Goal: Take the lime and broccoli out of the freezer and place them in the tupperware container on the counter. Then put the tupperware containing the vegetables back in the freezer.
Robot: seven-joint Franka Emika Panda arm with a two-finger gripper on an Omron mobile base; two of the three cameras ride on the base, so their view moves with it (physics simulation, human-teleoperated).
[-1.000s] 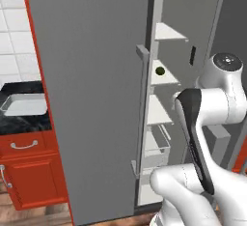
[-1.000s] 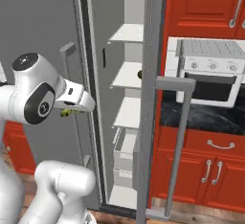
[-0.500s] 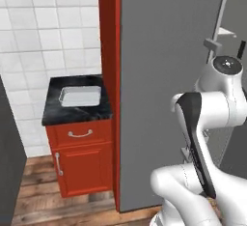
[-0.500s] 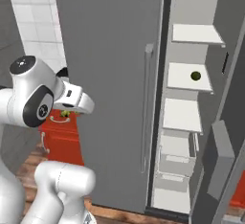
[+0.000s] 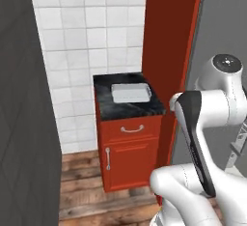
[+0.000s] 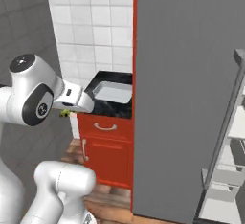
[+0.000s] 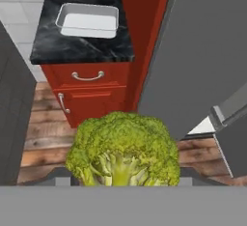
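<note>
Hand view: jaws part-open, clamped on broccoli (image 7: 123, 150) | base swung from freezer (image 6: 191, 74) toward counter (image 5: 128, 108) | tupperware container (image 7: 89, 20) lay ahead, drop-off next

Bumpy broccoli (image 7: 123, 150) held up; empty tupperware container (image 7: 88, 20) on counter (image 7: 58, 44).

text: none legible | labels — none | brands, numbers, signs — none
</note>
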